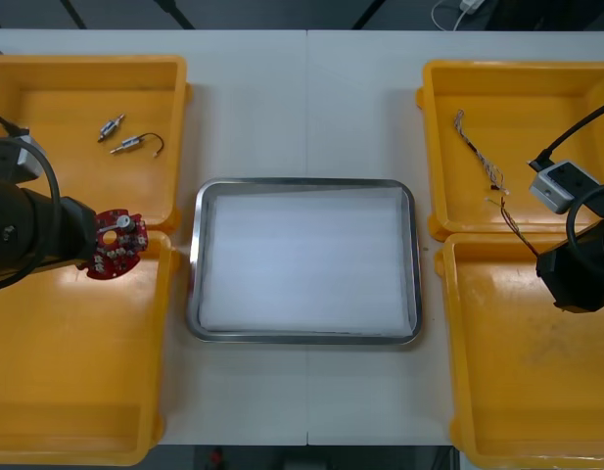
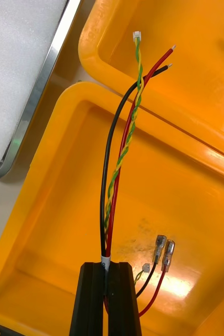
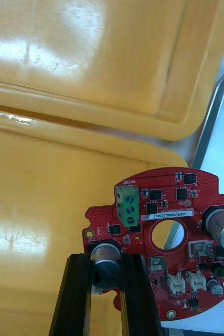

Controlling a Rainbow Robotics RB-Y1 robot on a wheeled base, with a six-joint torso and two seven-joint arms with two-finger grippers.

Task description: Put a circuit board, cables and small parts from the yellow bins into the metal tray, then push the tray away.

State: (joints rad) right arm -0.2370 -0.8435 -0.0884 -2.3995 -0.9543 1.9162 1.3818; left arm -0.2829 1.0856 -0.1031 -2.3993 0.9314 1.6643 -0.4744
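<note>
At desk (image 1: 306,98) left edge: left gripper (image 1: 94,247) hangs over the rim shared by the two left bins (image 1: 67,392), clamped on the board (image 1: 116,245). On the wrist view its fingers (image 3: 135,294) pinch a silver can-shaped component at the board's edge. The board juts out ahead of them, close to the tray (image 1: 196,264) but not yet over it.

At desk right edge: right gripper (image 2: 107,268) is over the near right bin (image 2: 49,210), fingers squeezed tight on the cables (image 2: 107,220). The free ends reach across the rim toward the far right bin.

Step in hand, as I judge it: both picks are made and the carry to the tray is due. Nothing lies in the tray yet. Next move calls for each arm to swing inward over the tray's side rim, lower, then let go. The board has the shorter trip.

Materials:
- Board: round, rigid, red, with a centre hole, a green terminal block and white sockets.
- Cables: limp; one black, one red, and a twisted yellow-green pair. Crimped metal ends dangle below the grip, probably loose enough to snag on a rim.
- Tray: shiny steel rim, rounded corners, matte white inside.
- Bins: glossy moulded plastic.

Left behind: two small metal parts (image 1: 111,127) in the far left bin, and a thin twisted cable (image 1: 475,147) in the far right bin.
</note>
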